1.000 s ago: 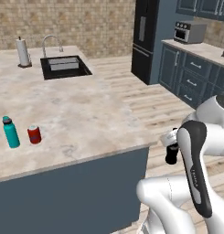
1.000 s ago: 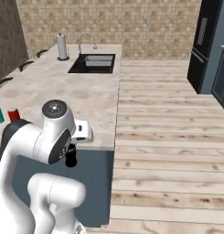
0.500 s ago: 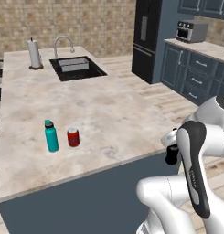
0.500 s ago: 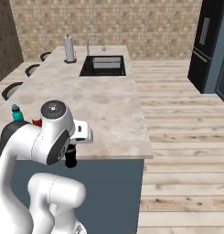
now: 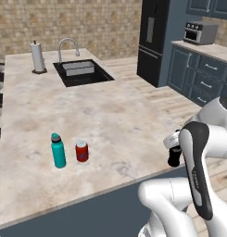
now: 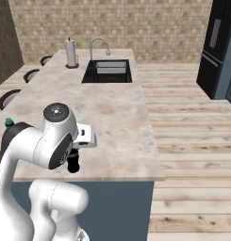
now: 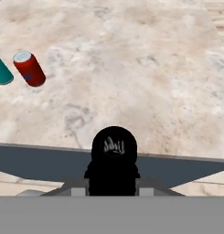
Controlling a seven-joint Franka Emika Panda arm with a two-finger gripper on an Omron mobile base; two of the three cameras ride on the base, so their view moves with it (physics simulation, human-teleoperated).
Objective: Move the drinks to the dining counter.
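Note:
My gripper [image 7: 113,183] is shut on the small black bottle [image 7: 113,160], held upright just off the near edge of the dining counter [image 7: 131,68]. In the base views the black bottle [image 5: 174,156] [image 6: 73,163] hangs under my wrist by the counter's [image 5: 110,115] front corner. A teal bottle [image 5: 58,151] with a dark cap and a short red can [image 5: 81,151] stand side by side on the counter's near left part. The hand view has the red can [image 7: 29,68] and the teal bottle [image 7: 1,71] at upper left.
A black inset sink [image 5: 82,73] with a chrome faucet [image 5: 67,44] and a paper towel roll [image 5: 37,57] sit at the counter's far end. Dark stools [image 6: 8,97] line its left side. A black fridge [image 5: 154,41] and blue cabinets [image 5: 203,78] stand to the right across wood floor.
The whole picture has shifted as the base drove along the counter; the teal bottle and red can now sit nearer the middle. My grip on the black bottle is unchanged.

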